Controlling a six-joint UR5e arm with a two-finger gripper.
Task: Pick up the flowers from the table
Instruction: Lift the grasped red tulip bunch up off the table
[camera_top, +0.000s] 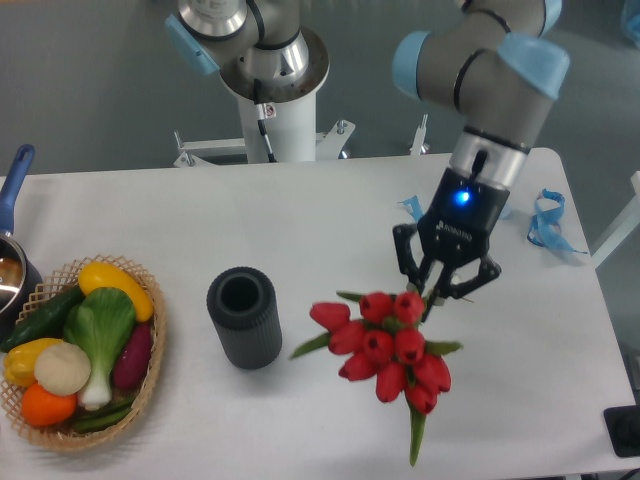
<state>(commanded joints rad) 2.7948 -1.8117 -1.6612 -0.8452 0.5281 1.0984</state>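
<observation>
The flowers (388, 348), a bunch of red tulip buds with green leaves, are held right of the table's (300, 220) middle, towards the front. The buds point to the lower left and one long leaf hangs towards the front edge. My gripper (437, 292) comes down from above at the upper right end of the bunch. Its fingers are drawn together around the stems, which run up between them. I cannot tell whether the buds still touch the tabletop.
A dark grey ribbed cylinder vase (243, 318) stands left of the flowers. A wicker basket (150, 375) with vegetables is at the front left, with a blue-handled pot (12, 270) behind it. Curled blue ribbon strips (545, 222) lie at the right edge. A black object (624, 430) sits at the front right corner.
</observation>
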